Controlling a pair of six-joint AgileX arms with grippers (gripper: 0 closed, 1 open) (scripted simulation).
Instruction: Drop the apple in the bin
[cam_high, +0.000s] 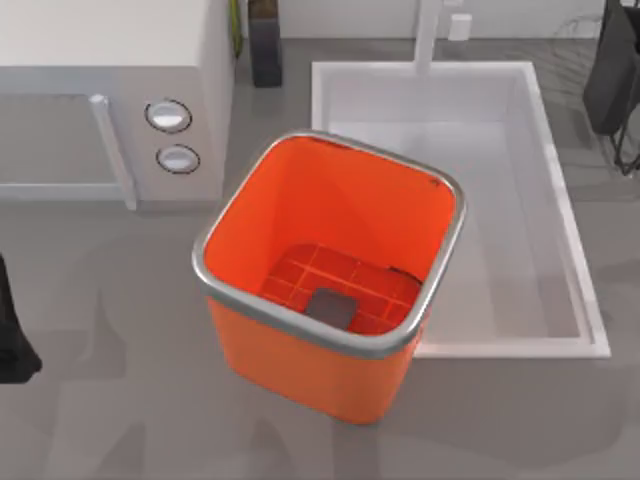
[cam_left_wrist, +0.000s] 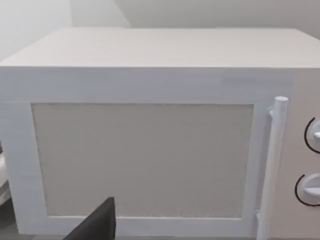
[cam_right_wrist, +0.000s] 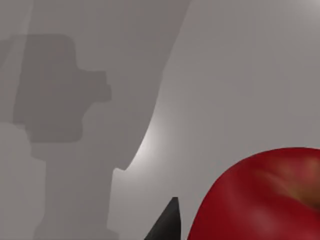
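Note:
The glossy red apple (cam_right_wrist: 260, 200) lies close under the right wrist camera, on a plain grey surface with the arm's shadow across it. A dark part of my right gripper (cam_right_wrist: 167, 222) shows right beside the apple; whether it holds the fruit I cannot tell. In the top view the right arm (cam_high: 612, 75) is out of sight. The tall orange bin (cam_high: 300, 365) with its silver rim (cam_high: 330, 335) stands at the table's centre, a dark grey patch on its gridded floor. My left gripper (cam_left_wrist: 95, 225) is parked at the left edge, facing the microwave.
A white microwave (cam_high: 110, 90) with two knobs fills the back left. A white sink basin (cam_high: 560, 210) lies to the right of the bin, with a tap behind it. A dark bottle (cam_high: 265, 45) stands between microwave and sink. Grey tabletop lies open in front.

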